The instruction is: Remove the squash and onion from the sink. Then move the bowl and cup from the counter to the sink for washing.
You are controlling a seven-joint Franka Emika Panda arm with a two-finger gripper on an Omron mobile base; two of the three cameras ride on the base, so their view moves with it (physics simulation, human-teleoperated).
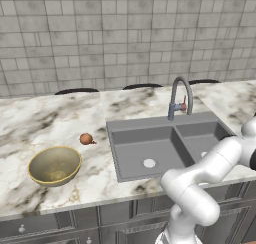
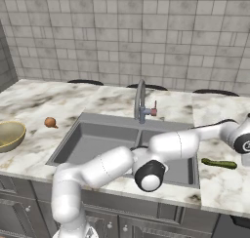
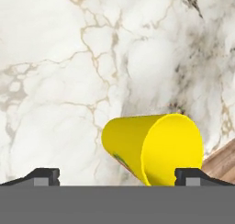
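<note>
- Where the hand view looks down on the marble counter [image 3: 55, 81], the gripper [image 3: 117, 176] stands with jaws spread wide, the yellow cup [image 3: 153, 147] between its tips, ungrasped.
- Onion [image 1: 86, 138] and bowl [image 1: 54, 165]: on the counter left of the sink [image 1: 150, 143].
- Squash [image 2: 219, 163]: on the counter right of the sink.

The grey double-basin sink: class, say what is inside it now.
The grey double-basin sink holds no loose item where its floor shows: only a white drain hole in each basin. The white arm covers part of the right basin, so that patch cannot be checked.
</note>
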